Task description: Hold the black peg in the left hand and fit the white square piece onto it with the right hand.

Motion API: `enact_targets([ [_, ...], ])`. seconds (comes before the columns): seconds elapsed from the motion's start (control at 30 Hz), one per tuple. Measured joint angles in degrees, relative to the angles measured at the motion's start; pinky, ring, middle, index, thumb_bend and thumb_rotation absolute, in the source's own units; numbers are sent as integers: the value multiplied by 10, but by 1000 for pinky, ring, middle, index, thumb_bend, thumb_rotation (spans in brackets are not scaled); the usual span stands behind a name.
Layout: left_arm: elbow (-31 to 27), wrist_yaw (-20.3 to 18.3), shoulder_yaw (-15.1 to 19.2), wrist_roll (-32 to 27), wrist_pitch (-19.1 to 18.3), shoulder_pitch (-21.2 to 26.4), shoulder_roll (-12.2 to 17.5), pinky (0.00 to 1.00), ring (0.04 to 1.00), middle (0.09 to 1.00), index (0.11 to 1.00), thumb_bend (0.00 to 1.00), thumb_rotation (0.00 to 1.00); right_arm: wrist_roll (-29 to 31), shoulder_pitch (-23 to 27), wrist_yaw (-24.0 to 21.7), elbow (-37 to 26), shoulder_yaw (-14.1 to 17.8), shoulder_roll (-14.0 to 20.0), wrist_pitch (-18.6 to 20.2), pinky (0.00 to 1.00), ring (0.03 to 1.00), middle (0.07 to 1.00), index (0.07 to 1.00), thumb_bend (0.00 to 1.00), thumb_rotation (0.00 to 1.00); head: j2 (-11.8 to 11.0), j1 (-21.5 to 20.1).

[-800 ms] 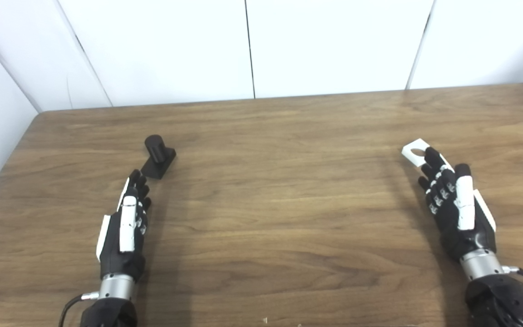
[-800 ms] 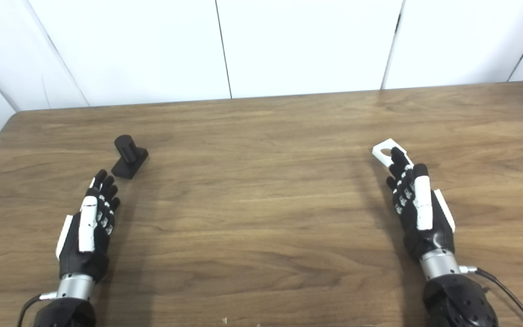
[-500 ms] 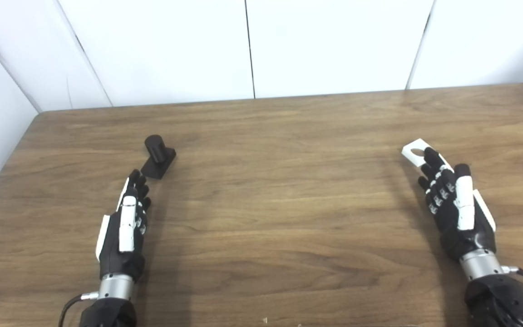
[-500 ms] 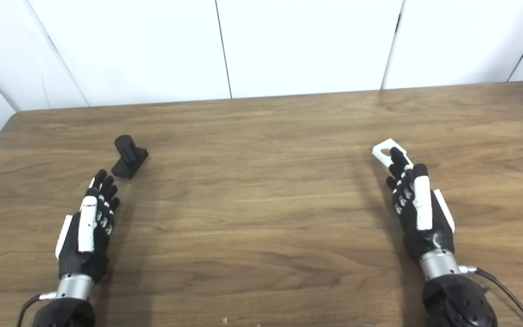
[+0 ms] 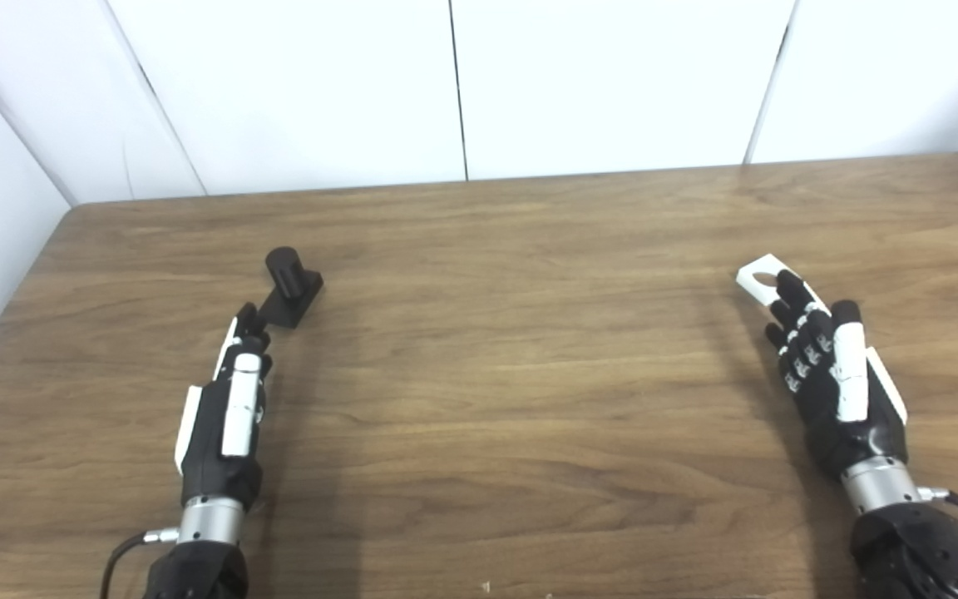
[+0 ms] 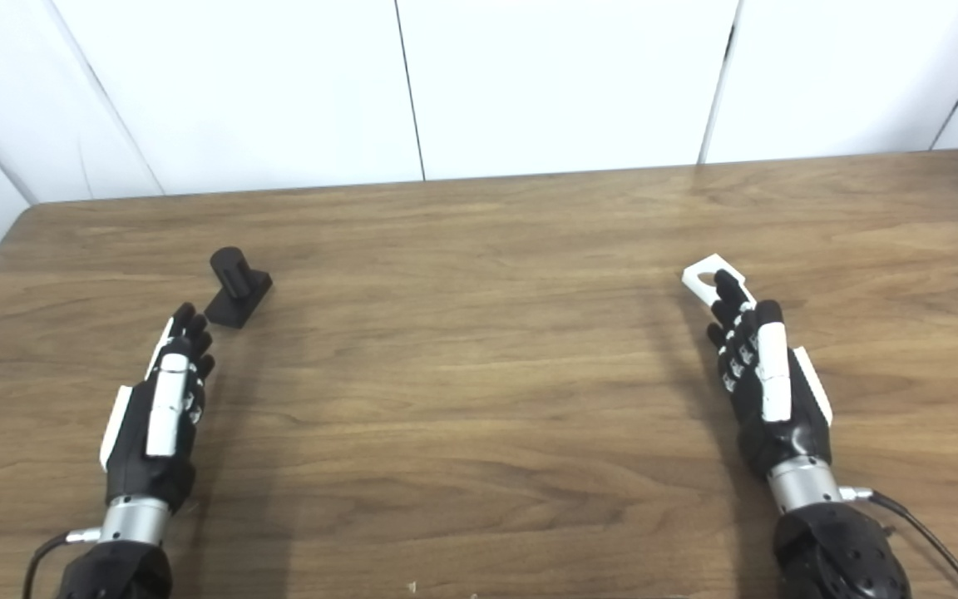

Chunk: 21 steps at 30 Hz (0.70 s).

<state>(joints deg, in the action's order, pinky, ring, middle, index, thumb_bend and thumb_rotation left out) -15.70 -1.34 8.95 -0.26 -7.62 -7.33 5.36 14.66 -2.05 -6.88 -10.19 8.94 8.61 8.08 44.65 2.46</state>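
The black peg (image 5: 288, 289), a short cylinder on a square base, stands on the wooden table (image 5: 512, 349) at the left. My left hand (image 5: 229, 399) hovers just in front of it, fingers stretched out and apart, fingertips close to the base without holding it. On the right lies the white square piece (image 5: 762, 277) with a round hole. The right hand (image 5: 828, 374) hovers open in front of it, its fingertips overlapping the piece's near edge and hiding part of it.
White wall panels (image 5: 462, 83) rise behind the table's far edge. The table's left edge (image 5: 5, 308) runs well away from the left hand. Bare wood lies between the two hands.
The left hand has slid a little forward toward the black peg and turned slightly. The right hand and both parts have stayed where they were.
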Motion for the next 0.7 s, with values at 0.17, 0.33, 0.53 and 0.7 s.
enact_targets([
  [0.17,-18,37,-21,137,-9,10,20,995,1000,997,967,528,670,-1,-2,-1,3,-7,0,-9,1000,1000,998,949,629,1000,-3,2],
  [0.33,-28,69,-35,271,-56,34,23,1000,1000,977,907,612,461,-2,-3,-1,4,-11,0,-15,1000,1000,1000,949,657,1000,-6,1],
  [0.53,-3,119,-52,406,-98,78,19,1000,1000,980,841,724,346,-1,-3,-1,5,-11,-1,-17,1000,1000,999,937,662,996,-10,0],
  [0.7,37,127,-71,471,-117,94,29,1000,1000,970,840,782,366,1,-3,-1,5,-11,-1,-18,1000,1000,1000,934,654,1000,-17,0],
])
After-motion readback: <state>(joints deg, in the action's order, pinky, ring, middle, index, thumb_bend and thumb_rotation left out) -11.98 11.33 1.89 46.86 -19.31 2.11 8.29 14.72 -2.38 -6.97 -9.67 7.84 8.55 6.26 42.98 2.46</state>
